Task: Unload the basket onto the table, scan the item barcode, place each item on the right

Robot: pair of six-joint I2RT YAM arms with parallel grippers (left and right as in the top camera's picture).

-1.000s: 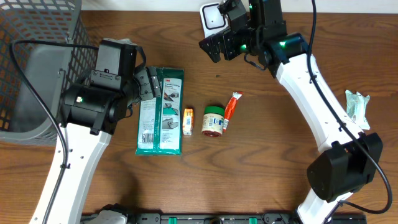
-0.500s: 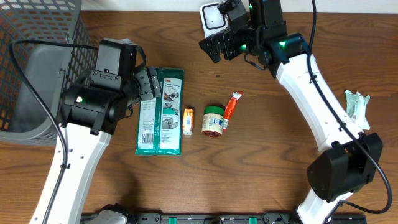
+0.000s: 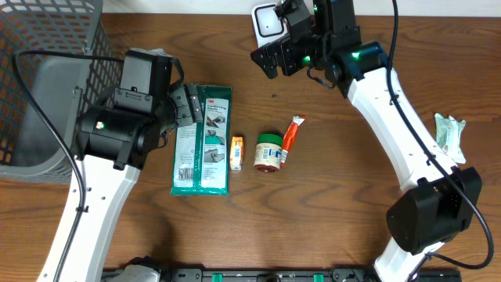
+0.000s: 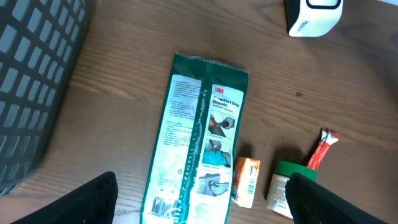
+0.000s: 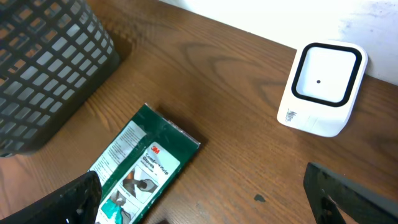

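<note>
A flat green glove packet [image 3: 202, 139] lies on the wooden table, printed side up, with a barcode [image 4: 163, 205] near its lower end. Beside it sit a small orange box [image 3: 236, 152], a green-lidded jar [image 3: 268, 152] and a red tube [image 3: 292, 133]. The white barcode scanner [image 3: 267, 23] stands at the table's far edge. My left gripper [image 3: 188, 106] hovers open over the packet [image 4: 199, 140], holding nothing. Just beside the scanner [image 5: 321, 87], my right gripper [image 3: 274, 55] hangs open and empty above bare wood.
A dark mesh basket [image 3: 47, 78] fills the far left corner, close to the left arm. A crumpled pale green wrapper [image 3: 449, 133] lies at the right edge.
</note>
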